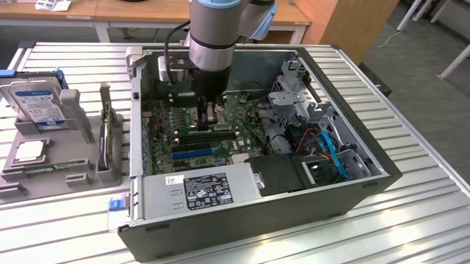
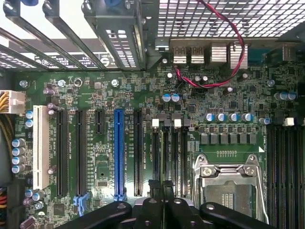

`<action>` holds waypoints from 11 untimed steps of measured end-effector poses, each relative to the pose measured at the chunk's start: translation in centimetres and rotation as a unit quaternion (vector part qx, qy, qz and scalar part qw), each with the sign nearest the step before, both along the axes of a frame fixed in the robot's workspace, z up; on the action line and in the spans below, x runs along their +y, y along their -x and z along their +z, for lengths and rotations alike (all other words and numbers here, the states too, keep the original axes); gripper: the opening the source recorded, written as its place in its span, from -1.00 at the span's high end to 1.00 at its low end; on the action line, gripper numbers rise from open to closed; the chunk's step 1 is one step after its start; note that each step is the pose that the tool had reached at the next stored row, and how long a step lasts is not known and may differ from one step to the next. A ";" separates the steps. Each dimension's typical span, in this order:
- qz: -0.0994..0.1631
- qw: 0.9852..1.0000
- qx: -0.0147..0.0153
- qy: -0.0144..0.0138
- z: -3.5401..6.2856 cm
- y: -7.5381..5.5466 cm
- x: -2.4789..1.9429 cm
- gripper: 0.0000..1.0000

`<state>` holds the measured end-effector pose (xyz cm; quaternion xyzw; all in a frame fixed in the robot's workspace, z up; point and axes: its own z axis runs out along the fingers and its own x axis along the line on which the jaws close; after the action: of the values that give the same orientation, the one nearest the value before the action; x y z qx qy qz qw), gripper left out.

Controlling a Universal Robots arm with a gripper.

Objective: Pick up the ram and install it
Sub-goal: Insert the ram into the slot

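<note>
Ram (image 1: 206,130) shows as a long, thin, pale-green stick, standing on edge across the motherboard (image 1: 163,118). It's right beneath the gripper (image 1: 212,120), alongside the dark slots (image 1: 202,140) inside the open computer case (image 1: 309,214). From the wrist, the fingers (image 2: 153,202) sit almost together, a sliver apart, pinching the stick's upper edge.

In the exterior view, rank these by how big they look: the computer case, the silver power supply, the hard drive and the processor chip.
Largest to smallest:
computer case
power supply
hard drive
processor chip
The gaps are plain, so nearness to the camera does not change the order.
</note>
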<state>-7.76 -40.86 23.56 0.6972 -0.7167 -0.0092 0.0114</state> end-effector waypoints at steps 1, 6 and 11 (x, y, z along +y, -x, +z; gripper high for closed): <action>0.002 1.000 0.000 0.000 0.00 0.0 0.00 0.76; 0.012 1.000 0.001 0.000 0.00 0.0 0.00 0.76; 0.013 1.000 0.000 0.000 -0.02 0.0 -0.11 0.76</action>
<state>-7.74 -40.97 23.54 0.7062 -0.7079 -0.0095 0.0117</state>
